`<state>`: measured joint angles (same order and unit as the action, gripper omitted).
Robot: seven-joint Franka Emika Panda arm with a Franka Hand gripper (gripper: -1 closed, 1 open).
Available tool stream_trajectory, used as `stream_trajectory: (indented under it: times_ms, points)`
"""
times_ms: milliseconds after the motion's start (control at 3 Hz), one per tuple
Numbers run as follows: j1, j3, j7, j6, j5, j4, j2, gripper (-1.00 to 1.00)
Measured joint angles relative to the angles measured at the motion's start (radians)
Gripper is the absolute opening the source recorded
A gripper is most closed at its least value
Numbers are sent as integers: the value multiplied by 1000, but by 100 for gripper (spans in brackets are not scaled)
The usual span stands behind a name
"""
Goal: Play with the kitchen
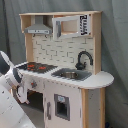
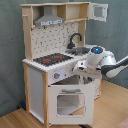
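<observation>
The kitchen (image 1: 65, 55) (image 2: 50, 45) is a tall white and light-wood toy in both exterior views. It has a black-red hob (image 1: 36, 66) (image 2: 50, 59), a sink (image 1: 70, 74), a black tap (image 1: 82, 57) (image 2: 75, 39), a grey hood (image 1: 37, 27) and a tile-patterned back. In the second exterior view my gripper (image 2: 80, 69) hangs at the counter's front edge, just above the windowed oven door (image 2: 67, 102), which stands well open. In the first exterior view the gripper (image 1: 22, 94) sits low beside the kitchen's left front corner.
My white arm (image 2: 107, 62) reaches in from the second exterior view's right. An upper cabinet door (image 2: 98, 11) stands open. A grey curtain (image 1: 115, 45) hangs behind the kitchen. A wooden floor (image 2: 15, 120) lies below it.
</observation>
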<state>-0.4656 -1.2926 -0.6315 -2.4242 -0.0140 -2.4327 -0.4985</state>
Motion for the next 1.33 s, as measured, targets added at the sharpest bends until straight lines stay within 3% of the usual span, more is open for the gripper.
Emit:
stream_trajectory:
  times_ms: [333, 667, 1000, 1333]
  points:
    - [-15, -1, -17, -26, 0, -1, 28, 100]
    - [-19, -1, -22, -34, 0, -1, 38, -100]
    - [-32, -2, -45, -59, -1, -1, 78, -100]
    - [-41, -14, -81, -91, -2, -1, 170, -100]
